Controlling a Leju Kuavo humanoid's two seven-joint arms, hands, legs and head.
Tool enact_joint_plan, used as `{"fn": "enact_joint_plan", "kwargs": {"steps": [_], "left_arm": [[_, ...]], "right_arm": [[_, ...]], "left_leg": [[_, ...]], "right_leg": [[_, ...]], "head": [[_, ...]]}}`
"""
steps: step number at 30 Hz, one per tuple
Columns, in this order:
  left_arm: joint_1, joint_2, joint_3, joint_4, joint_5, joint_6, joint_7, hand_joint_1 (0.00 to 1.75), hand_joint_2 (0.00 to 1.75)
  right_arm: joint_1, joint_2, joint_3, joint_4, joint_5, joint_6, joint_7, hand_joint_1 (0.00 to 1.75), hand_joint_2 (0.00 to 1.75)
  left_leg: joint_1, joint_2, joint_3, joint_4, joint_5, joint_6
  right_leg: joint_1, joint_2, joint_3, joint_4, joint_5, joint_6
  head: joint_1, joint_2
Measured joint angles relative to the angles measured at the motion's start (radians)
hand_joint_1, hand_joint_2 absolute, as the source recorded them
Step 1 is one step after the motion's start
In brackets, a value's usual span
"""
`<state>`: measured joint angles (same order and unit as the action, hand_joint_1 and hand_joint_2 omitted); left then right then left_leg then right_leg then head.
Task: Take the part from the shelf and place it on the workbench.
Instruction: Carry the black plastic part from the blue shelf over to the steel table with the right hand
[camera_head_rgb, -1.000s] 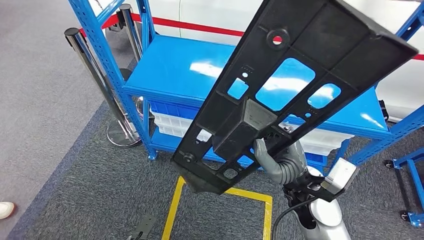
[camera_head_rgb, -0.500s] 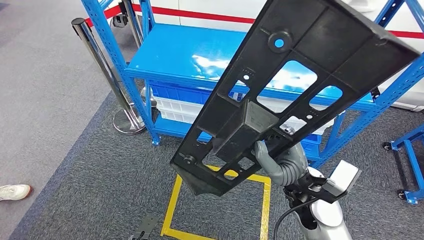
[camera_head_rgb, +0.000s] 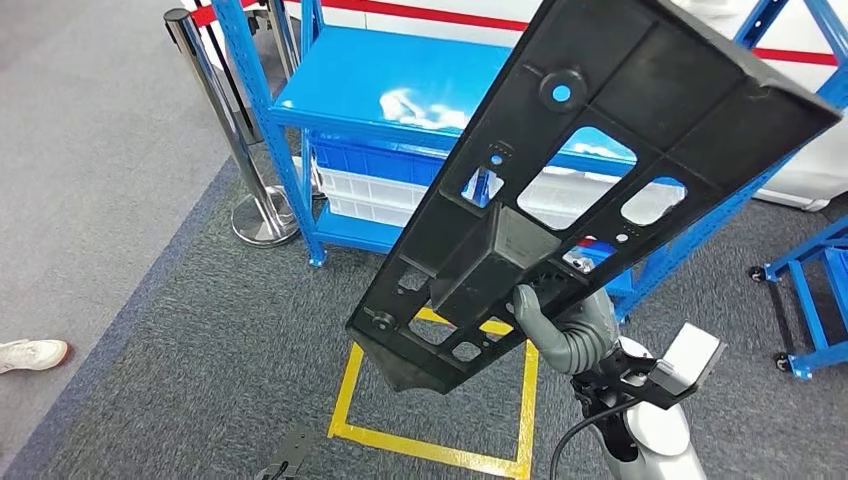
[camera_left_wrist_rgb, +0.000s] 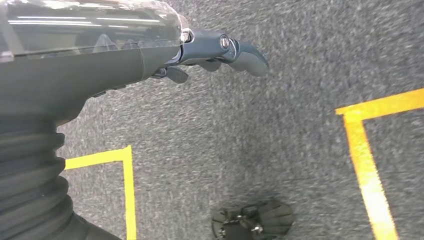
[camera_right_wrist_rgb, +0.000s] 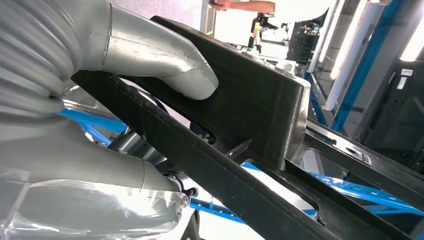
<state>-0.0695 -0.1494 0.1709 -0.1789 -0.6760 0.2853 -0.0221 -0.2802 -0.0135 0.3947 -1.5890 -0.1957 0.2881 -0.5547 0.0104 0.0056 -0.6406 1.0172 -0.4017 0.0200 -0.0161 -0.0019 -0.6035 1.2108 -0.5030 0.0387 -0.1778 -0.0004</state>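
A long black plastic part (camera_head_rgb: 590, 170) with several cut-out windows is held up in front of me, tilted from low left to high right. My right hand (camera_head_rgb: 565, 325) grips it from below near its boxy middle rib; in the right wrist view the grey thumb (camera_right_wrist_rgb: 165, 60) presses on the black part (camera_right_wrist_rgb: 240, 125). The blue shelf (camera_head_rgb: 390, 85) stands behind the part, its top board bare. My left hand (camera_left_wrist_rgb: 220, 52) hangs over the grey carpet with its fingers loosely extended and nothing in it.
A yellow taped square (camera_head_rgb: 440, 400) marks the carpet below the part. Chrome barrier posts (camera_head_rgb: 225, 120) stand left of the shelf. White and blue bins (camera_head_rgb: 370, 195) sit on its lower level. A blue wheeled frame (camera_head_rgb: 810, 310) is at right. A person's shoe (camera_head_rgb: 30, 353) is at far left.
The whole view has shifted: the shelf has slid up and away and more carpet shows, so the camera is backing off. The part stays held in my right hand as before.
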Motion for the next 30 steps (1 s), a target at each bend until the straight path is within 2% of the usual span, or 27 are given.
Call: {"fn": "enact_joint_plan", "kwargs": {"steps": [1,2,3,4,5,6,8,10,11,12,13,14,15,16,17,18,19,20,22,23,24,25,26,27,28,29,30], "left_arm": [[0.000,0.000,0.000,0.000,-0.001,0.000,-0.001,0.00,1.75],[-0.001,-0.001,0.000,0.000,-0.001,0.000,-0.002,0.00,1.75],[-0.001,-0.001,0.000,0.000,-0.001,-0.001,-0.002,0.00,1.75],[-0.001,-0.001,0.000,0.000,-0.002,-0.001,-0.002,0.00,1.75],[0.000,-0.001,0.000,0.000,-0.002,-0.001,-0.003,0.00,1.75],[0.002,-0.001,0.000,0.000,-0.003,-0.001,-0.002,0.00,1.75],[0.006,-0.001,0.000,0.000,-0.003,-0.001,-0.002,0.00,1.75],[0.008,-0.001,0.000,0.000,-0.003,-0.001,-0.002,0.00,1.75],[0.008,0.000,0.000,0.000,-0.003,-0.001,-0.002,0.00,1.75],[0.008,0.000,0.000,0.000,-0.003,-0.001,-0.002,0.00,1.75],[0.008,0.000,0.000,0.000,-0.003,-0.001,-0.002,0.00,1.75],[0.008,0.000,0.000,0.000,-0.003,-0.001,-0.002,0.00,1.75],[0.008,0.000,0.000,0.000,-0.003,-0.001,-0.001,0.00,1.75],[0.008,0.000,0.000,0.000,-0.003,-0.001,-0.001,0.00,1.75],[0.007,0.001,0.000,0.000,-0.003,-0.001,-0.001,0.00,1.75],[0.005,0.001,0.000,0.000,-0.003,-0.001,0.000,0.00,1.75],[0.003,0.001,0.000,0.000,-0.003,-0.001,0.000,0.00,1.75],[0.002,0.001,0.000,0.000,-0.003,-0.002,0.000,0.00,1.75],[0.005,0.001,0.000,0.001,-0.004,-0.004,0.000,0.00,1.75],[0.006,0.000,0.000,0.001,-0.005,-0.005,0.001,0.00,1.75],[0.007,-0.001,0.000,0.001,-0.006,-0.006,0.001,0.00,1.75],[0.007,-0.001,0.000,0.001,-0.007,-0.006,0.001,0.00,1.75],[0.006,-0.002,0.000,0.001,-0.009,-0.007,0.001,0.00,1.75],[0.006,-0.002,0.000,0.001,-0.011,-0.007,0.001,0.00,1.75],[0.006,-0.003,0.000,0.001,-0.012,-0.007,0.001,0.00,1.75],[0.007,-0.003,0.000,0.001,-0.014,-0.007,-0.001,0.00,1.75],[0.007,-0.003,0.000,0.001,-0.016,-0.007,-0.005,0.00,1.75]], "right_arm": [[0.000,0.000,0.000,-0.002,0.000,0.000,0.000,1.75,1.75],[-0.001,0.000,0.000,-0.005,0.000,0.000,0.000,1.75,1.75],[-0.001,0.000,-0.001,-0.008,0.000,0.000,0.000,1.75,1.75],[-0.001,0.000,-0.002,-0.009,0.000,0.000,0.000,1.75,1.75],[0.000,-0.001,-0.002,-0.009,-0.001,0.000,0.000,1.75,1.75],[0.000,-0.001,-0.002,-0.009,-0.001,0.000,0.000,1.75,1.75],[0.001,-0.001,-0.002,-0.009,-0.001,0.000,0.000,1.75,1.75],[0.003,-0.001,-0.002,-0.009,-0.001,-0.001,0.000,1.75,1.75],[0.004,-0.001,-0.002,-0.009,-0.001,-0.001,0.000,1.75,1.75],[0.006,-0.001,-0.002,-0.009,-0.001,-0.001,0.000,1.75,1.75],[0.007,-0.001,-0.002,-0.009,-0.001,-0.002,0.000,1.75,1.75],[0.008,-0.001,-0.002,-0.009,-0.001,-0.002,0.000,1.75,1.75],[0.009,-0.002,-0.002,-0.009,-0.001,-0.002,0.000,1.75,1.75],[0.009,-0.002,-0.002,-0.009,-0.001,-0.002,0.000,1.75,1.75],[0.010,-0.002,-0.002,-0.010,-0.001,-0.002,0.000,1.75,1.75],[0.010,-0.002,-0.002,-0.011,-0.001,-0.002,0.000,1.75,1.75],[0.009,-0.003,-0.003,-0.013,-0.002,-0.002,0.000,1.75,1.75],[0.009,-0.003,-0.003,-0.014,-0.002,-0.002,-0.001,1.75,1.75],[0.011,-0.005,-0.005,-0.015,-0.005,-0.003,-0.001,1.75,1.75],[0.012,-0.006,-0.006,-0.015,-0.006,-0.004,-0.001,1.75,1.75],[0.014,-0.007,-0.008,-0.016,-0.008,-0.005,-0.001,1.75,1.75],[0.015,-0.008,-0.009,-0.017,-0.009,-0.006,0.000,1.75,1.75],[0.016,-0.009,-0.010,-0.017,-0.010,-0.007,0.000,1.75,1.75],[0.017,-0.009,-0.010,-0.018,-0.011,-0.008,0.000,1.75,1.75],[0.019,-0.010,-0.010,-0.018,-0.011,-0.009,0.001,1.75,1.75],[0.021,-0.010,-0.010,-0.018,-0.012,-0.009,0.001,1.75,1.75],[0.023,-0.010,-0.010,-0.020,-0.012,-0.010,0.002,1.75,1.75]], "left_leg": [[-0.001,-0.001,-0.010,0.004,0.008,-0.005],[-0.002,-0.001,-0.016,0.004,0.019,-0.010],[-0.003,-0.002,-0.019,0.002,0.029,-0.016],[-0.002,-0.002,-0.021,-0.002,0.040,-0.022],[-0.002,-0.002,-0.024,-0.007,0.049,-0.029],[-0.001,-0.003,-0.030,-0.004,0.042,-0.034],[0.001,-0.004,-0.052,0.042,-0.024,-0.041],[0.002,-0.004,-0.077,0.136,-0.118,-0.044],[0.002,-0.004,-0.086,0.193,-0.149,-0.045],[0.002,-0.004,-0.092,0.248,-0.163,-0.047],[0.002,-0.004,-0.089,0.289,-0.157,-0.048],[0.002,-0.004,-0.073,0.302,-0.132,-0.047],[0.002,-0.004,-0.041,0.281,-0.100,-0.045],[0.002,-0.004,0.007,0.228,-0.080,-0.041],[0.000,-0.004,0.065,0.151,-0.081,-0.038],[-0.002,-0.004,0.118,0.074,-0.097,-0.034],[-0.004,-0.005,0.154,0.018,-0.115,-0.030],[-0.007,-0.006,0.171,-0.015,-0.126,-0.027],[-0.005,-0.005,0.160,-0.026,-0.112,-0.018],[-0.002,-0.003,0.150,-0.028,-0.101,-0.010],[0.000,-0.001,0.138,-0.031,-0.089,-0.002],[0.000,0.001,0.126,-0.030,-0.078,0.004],[0.000,0.002,0.111,-0.029,-0.068,0.008],[-0.001,0.002,0.096,-0.028,-0.058,0.009],[-0.001,0.003,0.083,-0.026,-0.050,0.009],[-0.001,0.003,0.070,-0.023,-0.043,0.008],[-0.001,0.003,0.060,-0.021,-0.037,0.006]], "right_leg": [[0.001,0.001,0.059,-0.080,-0.006,-0.005],[0.004,0.002,0.104,-0.147,-0.020,-0.010],[0.007,0.002,0.132,-0.194,-0.035,-0.016],[0.010,0.002,0.139,-0.216,-0.038,-0.023],[0.008,0.002,0.131,-0.218,-0.029,-0.031],[0.007,0.000,0.121,-0.220,-0.018,-0.039],[0.003,-0.004,0.097,-0.223,0.008,-0.057],[0.006,-0.005,0.073,-0.221,0.027,-0.064],[0.008,-0.005,0.061,-0.219,0.035,-0.065],[0.010,-0.006,0.046,-0.216,0.045,-0.066],[0.011,-0.006,0.030,-0.213,0.055,-0.066],[0.012,-0.007,0.013,-0.208,0.065,-0.065],[0.013,-0.007,-0.004,-0.203,0.074,-0.063],[0.013,-0.007,-0.019,-0.196,0.081,-0.060],[0.015,-0.006,-0.031,-0.190,0.088,-0.057],[0.017,-0.007,-0.040,-0.185,0.096,-0.052],[0.018,-0.007,-0.046,-0.182,0.104,-0.047],[0.018,-0.008,-0.049,-0.183,0.114,-0.043],[0.018,-0.008,-0.057,-0.187,0.124,-0.031],[0.018,-0.006,-0.065,-0.177,0.107,-0.025],[0.017,-0.004,-0.077,-0.149,0.071,-0.020],[0.014,-0.002,-0.091,-0.100,0.019,-0.015],[0.013,-0.002,-0.106,-0.035,-0.032,-0.012],[0.011,-0.002,-0.119,0.032,-0.064,-0.009],[0.010,-0.002,-0.123,0.081,-0.070,-0.007],[0.009,-0.002,-0.114,0.101,-0.049,-0.007],[0.009,-0.001,-0.088,0.083,-0.013,-0.008]], "head": [[0.000,0.000],[0.000,0.000],[-0.001,0.000],[-0.001,0.000],[-0.001,0.000],[-0.001,0.000],[-0.001,0.000],[-0.001,0.000],[-0.001,0.000],[-0.001,0.000],[-0.001,0.000],[-0.001,0.000],[-0.001,0.000],[-0.001,0.000],[-0.001,0.000],[-0.001,0.000],[-0.001,0.000],[-0.001,0.000],[-0.001,0.000],[-0.001,0.000],[0.000,0.000],[0.000,0.000],[0.000,0.000],[0.000,0.000],[0.000,0.000],[0.000,0.000],[0.000,0.000]]}}
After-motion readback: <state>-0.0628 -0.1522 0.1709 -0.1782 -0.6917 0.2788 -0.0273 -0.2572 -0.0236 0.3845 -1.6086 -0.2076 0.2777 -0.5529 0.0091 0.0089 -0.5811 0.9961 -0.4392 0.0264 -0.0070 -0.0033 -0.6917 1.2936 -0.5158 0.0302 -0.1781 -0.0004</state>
